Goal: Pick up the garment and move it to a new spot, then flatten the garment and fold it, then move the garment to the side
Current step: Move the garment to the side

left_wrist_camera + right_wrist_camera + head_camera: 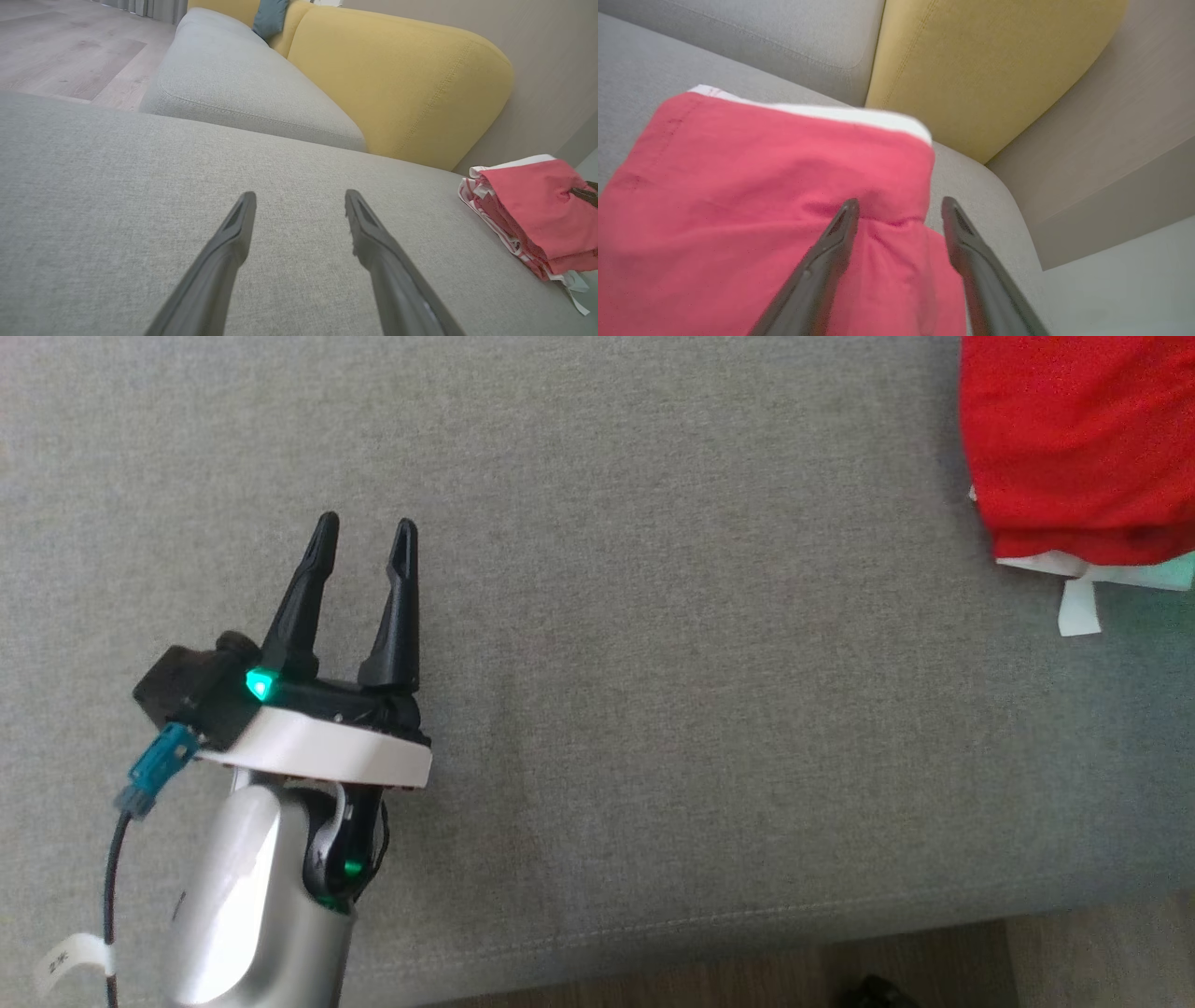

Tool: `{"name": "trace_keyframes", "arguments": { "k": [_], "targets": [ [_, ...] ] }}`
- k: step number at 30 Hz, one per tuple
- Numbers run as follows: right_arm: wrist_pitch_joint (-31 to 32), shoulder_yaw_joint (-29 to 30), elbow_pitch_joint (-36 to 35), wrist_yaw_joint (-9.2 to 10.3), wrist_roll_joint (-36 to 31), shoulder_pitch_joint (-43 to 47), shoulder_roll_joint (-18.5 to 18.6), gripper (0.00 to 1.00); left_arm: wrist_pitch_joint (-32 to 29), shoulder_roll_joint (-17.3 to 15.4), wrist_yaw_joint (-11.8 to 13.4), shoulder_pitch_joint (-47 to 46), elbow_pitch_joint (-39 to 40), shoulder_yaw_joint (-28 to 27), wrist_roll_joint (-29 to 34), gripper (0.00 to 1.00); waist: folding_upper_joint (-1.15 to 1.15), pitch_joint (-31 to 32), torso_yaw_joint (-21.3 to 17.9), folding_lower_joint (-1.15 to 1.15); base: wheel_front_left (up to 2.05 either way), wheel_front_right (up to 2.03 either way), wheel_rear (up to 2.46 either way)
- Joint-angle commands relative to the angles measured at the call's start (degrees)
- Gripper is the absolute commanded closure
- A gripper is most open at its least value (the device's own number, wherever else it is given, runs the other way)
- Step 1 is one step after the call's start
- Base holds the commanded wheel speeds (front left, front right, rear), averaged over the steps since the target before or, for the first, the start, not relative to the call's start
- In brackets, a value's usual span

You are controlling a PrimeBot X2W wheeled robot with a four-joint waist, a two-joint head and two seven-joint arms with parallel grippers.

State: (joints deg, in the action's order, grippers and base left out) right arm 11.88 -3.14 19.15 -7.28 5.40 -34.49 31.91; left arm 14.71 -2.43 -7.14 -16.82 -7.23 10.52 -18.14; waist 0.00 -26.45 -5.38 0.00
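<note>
The garment [1074,448] is red with white trim, folded into a stack at the far right of the grey sofa seat [653,663]; a white tag hangs from its near edge. From the left wrist the garment [537,214] lies at the right edge. My left gripper [364,537] hovers open over bare seat, well left of the garment, nothing between its fingers [233,242]. In the right wrist view, my right gripper [899,207] stands open just above the garment [761,196], its jaws apart over a pinched ridge of red cloth near the fold's edge.
A yellow backrest [397,79] and a second grey cushion [233,84] stand behind the seat. A beige wall [1087,140] rises to the right of the sofa. The seat's front edge and wooden floor [934,961] run along the bottom of the head view.
</note>
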Motion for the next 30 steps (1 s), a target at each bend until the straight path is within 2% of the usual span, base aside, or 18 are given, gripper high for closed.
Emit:
{"name": "trace_keyframes", "arguments": {
  "k": [1,9,13,18,25,30],
  "targets": [
    [0.21,0.80,-2.40,-0.21,0.47,0.91,1.01,0.00,0.29,-0.44,-0.34,-0.61,1.59,-1.36,0.45,0.00,0.00,0.45,-0.20,0.00,0.00,0.00,0.00],
    [0.31,2.27,-6.67,-0.21,0.78,-0.45,-0.83,0.00,0.29,-0.44,-0.35,0.13,1.10,-0.70,-0.94,0.00,0.00,4.75,0.41,0.00,0.00,0.00,0.00],
    [-1.44,2.14,-9.48,-0.21,0.62,-0.95,-3.76,0.00,0.29,-0.44,-0.21,1.17,1.02,-0.93,-2.12,0.00,0.00,8.22,1.76,0.00,0.00,0.00,0.00],
    [-5.35,1.39,-12.60,-0.21,0.82,0.92,-10.51,0.00,0.29,-0.44,0.84,2.59,1.22,-1.74,-2.93,0.00,0.00,12.19,3.63,0.00,0.00,0.00,0.00],
    [-12.50,-0.77,-13.50,-0.21,-0.01,8.99,-21.87,0.00,0.29,-0.44,2.33,5.26,1.68,-3.01,-3.24,0.00,0.00,17.30,6.00,0.00,0.00,0.00,0.00],
    [-19.24,-1.58,-12.31,-0.21,-1.79,16.59,-27.18,0.00,0.29,-0.44,3.35,7.96,2.22,-3.09,-3.20,0.00,0.00,20.28,7.24,0.00,0.00,0.00,0.00]
  ]
}}
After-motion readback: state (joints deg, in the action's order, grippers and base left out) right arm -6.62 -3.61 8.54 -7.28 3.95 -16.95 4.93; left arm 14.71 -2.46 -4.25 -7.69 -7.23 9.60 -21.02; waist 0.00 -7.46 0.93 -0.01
